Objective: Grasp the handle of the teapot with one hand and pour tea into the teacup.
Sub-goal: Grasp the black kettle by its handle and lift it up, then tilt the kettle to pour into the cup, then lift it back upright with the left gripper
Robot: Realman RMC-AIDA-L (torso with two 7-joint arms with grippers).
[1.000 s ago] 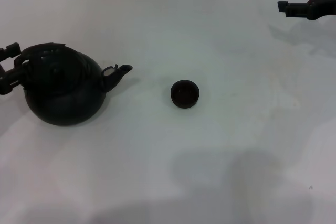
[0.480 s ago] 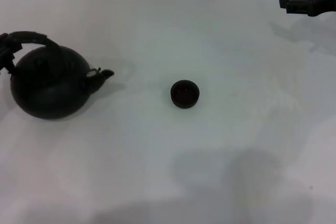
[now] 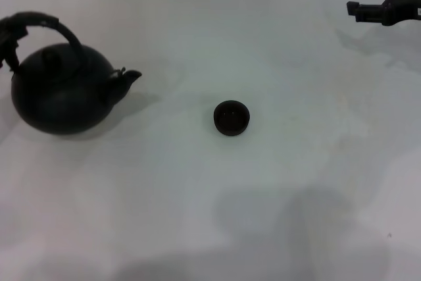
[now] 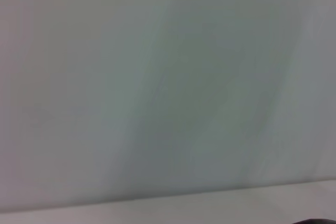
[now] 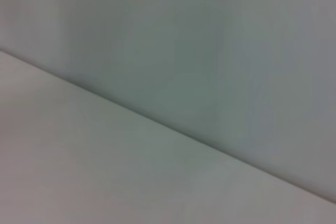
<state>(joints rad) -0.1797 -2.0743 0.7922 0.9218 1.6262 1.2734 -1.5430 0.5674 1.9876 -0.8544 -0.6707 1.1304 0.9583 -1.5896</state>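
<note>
The head view shows 1 teapot (image 3: 59, 95), 1 teacup (image 3: 231, 118) and 2 grippers over a pale counter (image 3: 217, 228).

The teapot is at the far left of the counter with its short spout aimed toward the teacup. Its handle (image 3: 56, 26) arches upright over the lid. The left gripper (image 3: 8, 37) is at the left edge of the view, right at the end of the handle farthest from the spout and apparently gripping it; most of it is cut off by the edge, so I cannot tell how its fingers are set.

The teacup stands alone near the middle of the counter, well apart from the teapot and beyond the spout.

The right gripper (image 3: 385, 8) hangs at the far right corner, well away from both things, its fingers spread with nothing between them.

Both wrist views show only blurred pale surfaces, with none of these things recognisable.
</note>
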